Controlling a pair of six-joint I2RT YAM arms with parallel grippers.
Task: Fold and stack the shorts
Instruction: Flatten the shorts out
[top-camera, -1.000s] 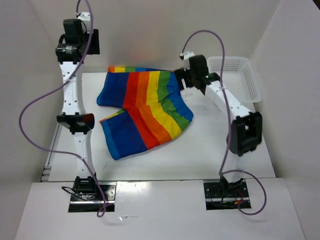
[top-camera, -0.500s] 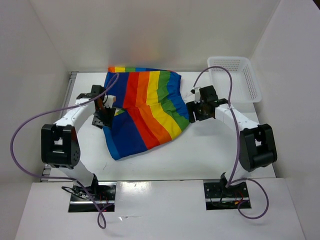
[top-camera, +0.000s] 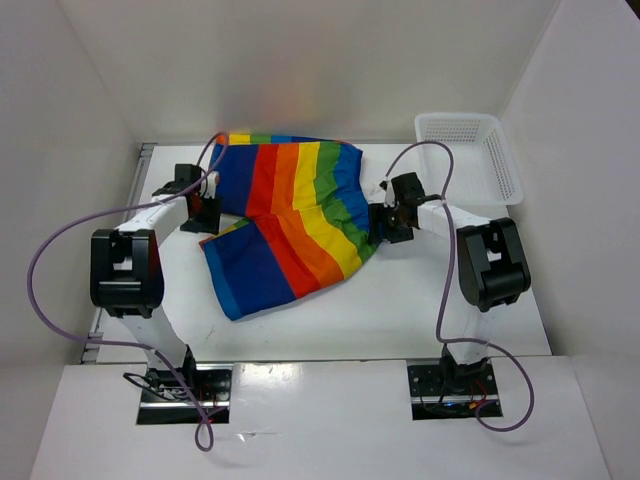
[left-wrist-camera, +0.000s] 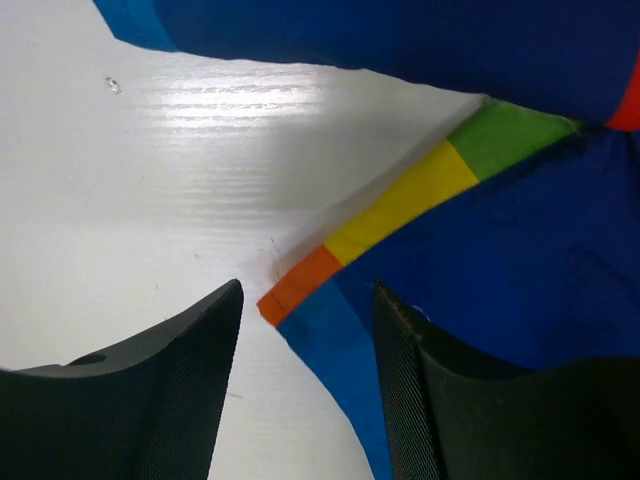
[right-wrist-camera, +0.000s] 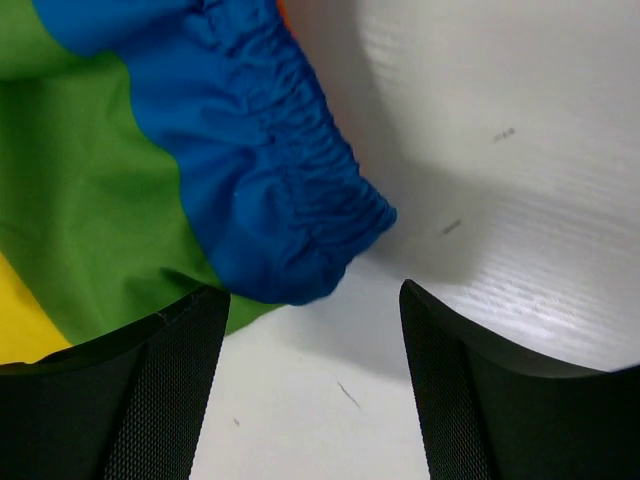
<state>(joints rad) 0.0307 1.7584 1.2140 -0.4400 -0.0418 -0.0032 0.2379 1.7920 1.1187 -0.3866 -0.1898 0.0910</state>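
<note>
The left gripper (left-wrist-camera: 308, 300) sits low over the white table (top-camera: 420, 300) with its two dark ribbed fingers (left-wrist-camera: 190, 390) apart and clamped on nothing. A leg corner of the rainbow shorts (left-wrist-camera: 520, 260), edged in orange, yellow and green, lies on the table right in the gap at their tips. The finger on the cloth side hangs over the blue panel; whether it touches cannot be told.

Across the table the right gripper (right-wrist-camera: 312, 295) is likewise spread wide and holds nothing. The bunched blue end of the gathered waistband (right-wrist-camera: 290, 180) lies just ahead of the gap between its fingers, with the green stripe running under the left-hand one.

From above, the shorts lie spread flat in the middle of the table — waistband toward the right arm, the two legs fanned toward the left arm, stripes running from blue through red, orange and yellow to green. The near leg angles toward the front edge; the far leg lies close to the back wall. Each gripper meets the garment at its own side's edge. A white mesh basket (top-camera: 505, 165) stands in the far right corner, apart from the cloth.
</note>
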